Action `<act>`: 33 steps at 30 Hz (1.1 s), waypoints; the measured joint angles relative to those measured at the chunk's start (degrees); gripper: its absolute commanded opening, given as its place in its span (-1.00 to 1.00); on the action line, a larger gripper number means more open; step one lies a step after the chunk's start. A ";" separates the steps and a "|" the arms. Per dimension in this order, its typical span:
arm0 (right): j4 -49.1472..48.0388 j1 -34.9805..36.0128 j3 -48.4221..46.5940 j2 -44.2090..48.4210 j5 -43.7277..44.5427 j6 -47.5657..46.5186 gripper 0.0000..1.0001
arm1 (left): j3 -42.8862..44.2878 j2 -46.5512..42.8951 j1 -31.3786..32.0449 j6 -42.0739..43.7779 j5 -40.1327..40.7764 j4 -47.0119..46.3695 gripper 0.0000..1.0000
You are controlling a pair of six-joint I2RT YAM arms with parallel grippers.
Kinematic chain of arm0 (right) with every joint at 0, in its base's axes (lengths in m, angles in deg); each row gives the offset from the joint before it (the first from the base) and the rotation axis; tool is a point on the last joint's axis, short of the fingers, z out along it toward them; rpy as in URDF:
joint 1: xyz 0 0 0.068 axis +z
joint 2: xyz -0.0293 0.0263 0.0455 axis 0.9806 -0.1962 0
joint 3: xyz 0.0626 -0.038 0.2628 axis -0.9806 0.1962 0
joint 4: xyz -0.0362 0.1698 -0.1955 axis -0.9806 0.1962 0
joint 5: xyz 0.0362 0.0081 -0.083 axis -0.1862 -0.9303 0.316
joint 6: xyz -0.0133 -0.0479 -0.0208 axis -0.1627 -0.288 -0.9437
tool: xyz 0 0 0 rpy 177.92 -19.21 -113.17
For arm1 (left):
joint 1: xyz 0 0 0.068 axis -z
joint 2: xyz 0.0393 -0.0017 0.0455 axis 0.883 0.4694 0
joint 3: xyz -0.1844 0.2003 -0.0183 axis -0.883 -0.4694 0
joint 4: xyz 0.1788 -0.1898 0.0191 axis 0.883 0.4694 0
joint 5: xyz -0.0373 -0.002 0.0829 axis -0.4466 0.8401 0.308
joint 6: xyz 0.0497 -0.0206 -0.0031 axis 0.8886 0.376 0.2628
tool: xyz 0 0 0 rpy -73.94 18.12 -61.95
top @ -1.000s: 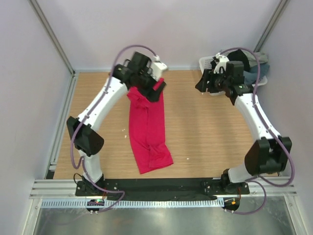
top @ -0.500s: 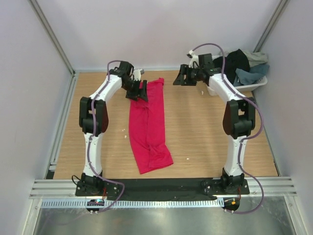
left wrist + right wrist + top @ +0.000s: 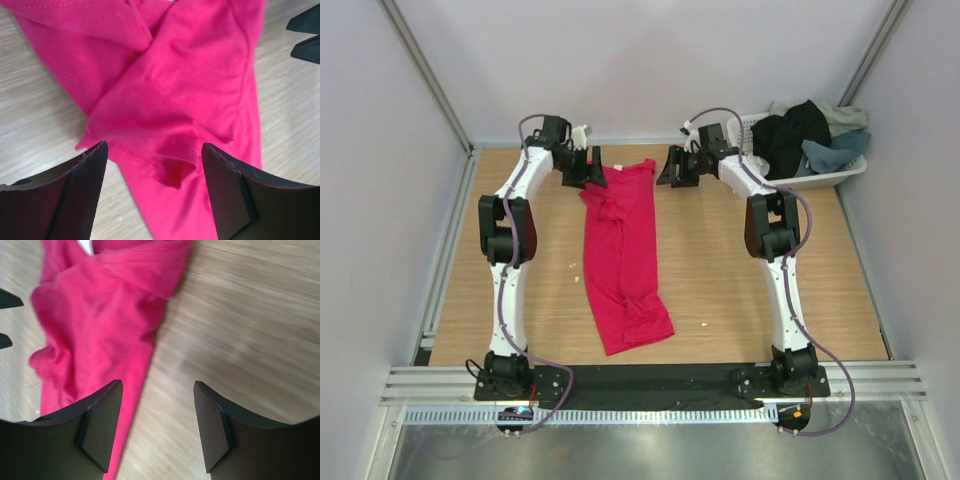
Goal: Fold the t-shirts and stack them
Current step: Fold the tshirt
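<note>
Both arms are extending farther toward 12 o'clock, the left gripper (image 3: 582,168) open and right gripper (image 3: 675,168) part open, hovering empty, flanking the limp, light crimson-pink cloth t-shirt (image 3: 620,250) lying lengthwise on the wooden table (image 3: 750,280), best pinched at its 12 o'clock corners.

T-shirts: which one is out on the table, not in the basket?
The bright crimson-pink cloth t-shirt, spread long on the wooden table. The black, slate-blue and pale grey-green ones sit heaped in the white plastic basket.
</note>
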 measured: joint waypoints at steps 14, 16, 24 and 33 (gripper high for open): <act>-2.86 -0.04 -6.73 -6.91 -4.50 5.77 0.29 | 0.68 4.94 -0.09 -0.94 2.10 -1.25 0.52; -3.41 0.31 -6.73 -7.19 -5.35 6.34 0.29 | 0.68 4.96 -0.09 -1.31 2.10 -1.36 0.52; -4.72 2.03 -7.50 -8.26 -5.62 7.06 -0.07 | 0.68 5.11 -0.09 -1.57 2.08 -1.77 0.52; -4.59 2.23 -9.40 -10.49 -2.10 7.06 -0.95 | 3.26 6.78 0.07 -1.79 2.05 -2.62 0.56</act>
